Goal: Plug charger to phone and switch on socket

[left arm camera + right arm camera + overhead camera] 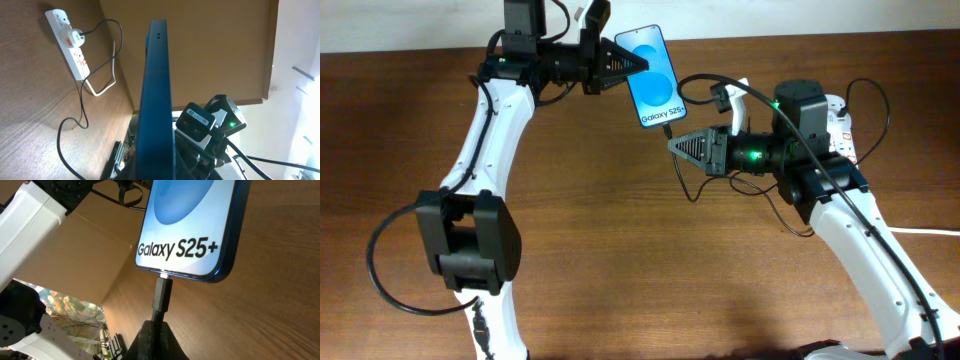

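My left gripper [638, 62] is shut on the phone [653, 76], a slim handset with a blue "Galaxy S25+" screen, and holds it above the table. In the left wrist view the phone [157, 95] shows edge-on. My right gripper [672, 146] is shut on the charger's black plug tip [161, 294], whose end sits in the port on the phone's bottom edge [200, 240]. The thin black cable [705, 80] loops back to the white socket strip [840, 125], partly hidden behind my right arm. The strip [67, 42] has red switches and a white adapter plugged in.
The brown wooden table [620, 250] spreads below both arms. The strip's thick white cord [102, 87] curls beside it. A white wall [770, 15] runs along the table's far edge.
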Robot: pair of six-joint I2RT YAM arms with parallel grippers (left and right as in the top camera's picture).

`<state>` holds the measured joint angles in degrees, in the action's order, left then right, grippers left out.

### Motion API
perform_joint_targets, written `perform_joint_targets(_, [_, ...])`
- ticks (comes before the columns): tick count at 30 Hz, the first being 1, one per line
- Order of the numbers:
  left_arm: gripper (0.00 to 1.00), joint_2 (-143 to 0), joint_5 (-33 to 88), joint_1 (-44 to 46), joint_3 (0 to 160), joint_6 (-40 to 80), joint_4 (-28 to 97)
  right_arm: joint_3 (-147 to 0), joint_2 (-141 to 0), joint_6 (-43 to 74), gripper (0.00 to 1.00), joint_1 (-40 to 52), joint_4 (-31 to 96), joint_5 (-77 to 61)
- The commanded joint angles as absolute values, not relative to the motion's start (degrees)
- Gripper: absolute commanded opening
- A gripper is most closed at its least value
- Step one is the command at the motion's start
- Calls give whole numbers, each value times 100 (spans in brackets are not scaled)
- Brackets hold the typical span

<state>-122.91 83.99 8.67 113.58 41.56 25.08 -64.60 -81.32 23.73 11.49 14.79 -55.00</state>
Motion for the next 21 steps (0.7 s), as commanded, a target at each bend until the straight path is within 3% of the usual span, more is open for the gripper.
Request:
perform_joint_targets(1, [0, -12215, 9013, 1074, 11456, 4018, 2556, -6556, -8101, 2451, 4, 1011, 1258, -5103])
perform_joint_targets(13, [0, -12215, 9011, 1155, 11456, 4021, 2558, -6556, -8110, 2451, 4, 1011, 1258, -5030])
perform_joint_targets(16, [0, -12215, 9006, 1066, 11456, 4021, 2558, -6556, -8110, 2451, 10, 1011, 1280, -5035])
perform_joint_targets(21, [0, -12215, 8906, 819, 11456, 4021, 2556, -6556, -8110, 2447, 10, 1011, 1640, -5035])
